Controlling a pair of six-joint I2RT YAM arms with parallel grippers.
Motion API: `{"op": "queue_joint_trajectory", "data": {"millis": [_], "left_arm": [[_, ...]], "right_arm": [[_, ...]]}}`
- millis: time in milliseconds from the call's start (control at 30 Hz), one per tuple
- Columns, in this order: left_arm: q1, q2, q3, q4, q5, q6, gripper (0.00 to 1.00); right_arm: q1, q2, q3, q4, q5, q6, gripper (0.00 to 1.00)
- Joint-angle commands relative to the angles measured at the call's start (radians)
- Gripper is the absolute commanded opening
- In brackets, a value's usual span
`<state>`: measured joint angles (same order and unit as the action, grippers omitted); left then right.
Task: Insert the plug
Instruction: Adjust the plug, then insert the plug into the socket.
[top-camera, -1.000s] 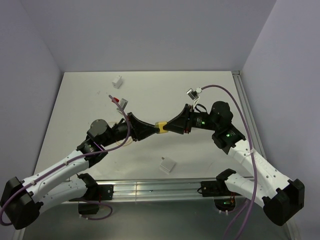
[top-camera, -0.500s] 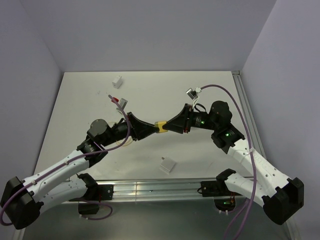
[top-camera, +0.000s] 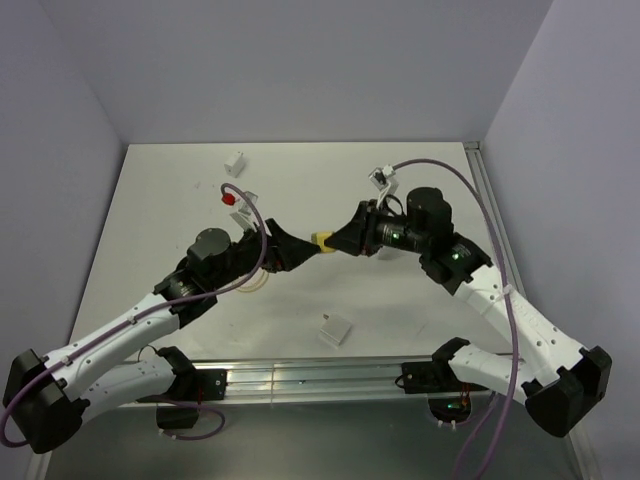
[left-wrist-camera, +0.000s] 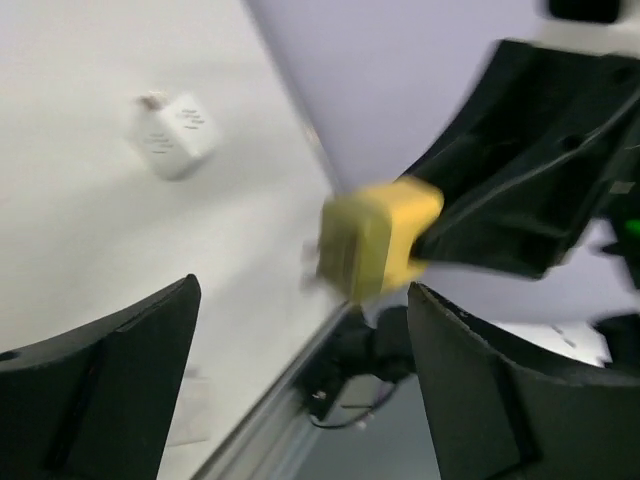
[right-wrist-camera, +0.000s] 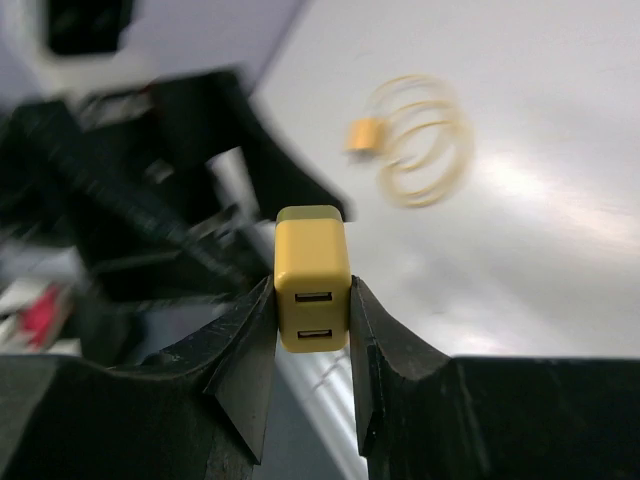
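My right gripper (top-camera: 333, 240) is shut on a yellow charger block (top-camera: 323, 238) and holds it above the middle of the table. In the right wrist view the block (right-wrist-camera: 312, 262) sits between the fingers with its two USB ports facing the camera. My left gripper (top-camera: 298, 250) stands open just left of the block, apart from it. The left wrist view shows the block (left-wrist-camera: 378, 238) blurred ahead of the wide fingers (left-wrist-camera: 110, 380). A coiled yellow cable (right-wrist-camera: 422, 150) with its plug (right-wrist-camera: 362, 132) lies on the table below, near the left arm (top-camera: 256, 285).
A white adapter (top-camera: 335, 330) lies near the table's front edge. Another white cube (top-camera: 236, 162) sits at the back left. A metal rail (top-camera: 492, 230) runs along the right side.
My left gripper has opened, let go of the yellow block and moved a little towards the back. The right gripper keeps the block and has swung slightly down and towards the back.
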<state>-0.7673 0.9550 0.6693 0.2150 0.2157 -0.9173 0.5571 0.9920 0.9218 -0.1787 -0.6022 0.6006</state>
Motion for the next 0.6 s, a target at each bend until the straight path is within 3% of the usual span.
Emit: {"op": "queue_joint_trajectory", "data": {"millis": [0,67,200,433,567], "left_arm": [[0.0,0.001,0.076,-0.244,-0.211,0.028,0.9],[0.0,0.01,0.072,-0.259,-0.259,0.018,0.89],[0.002,0.03,0.041,-0.195,-0.225,0.003,0.86],[0.003,0.171,0.07,-0.128,-0.165,-0.017,0.83],[0.003,0.293,0.116,-0.105,-0.107,-0.025,0.81]], "right_arm": [[-0.006,0.068,0.219,-0.365,0.437,-0.166,0.0],[-0.008,0.154,0.299,-0.535,0.556,-0.234,0.0],[-0.014,0.272,0.469,-0.715,0.784,-0.32,0.0],[-0.104,0.503,0.686,-0.959,0.823,-0.522,0.0],[-0.154,0.589,0.735,-0.999,0.837,-0.645,0.0]]}}
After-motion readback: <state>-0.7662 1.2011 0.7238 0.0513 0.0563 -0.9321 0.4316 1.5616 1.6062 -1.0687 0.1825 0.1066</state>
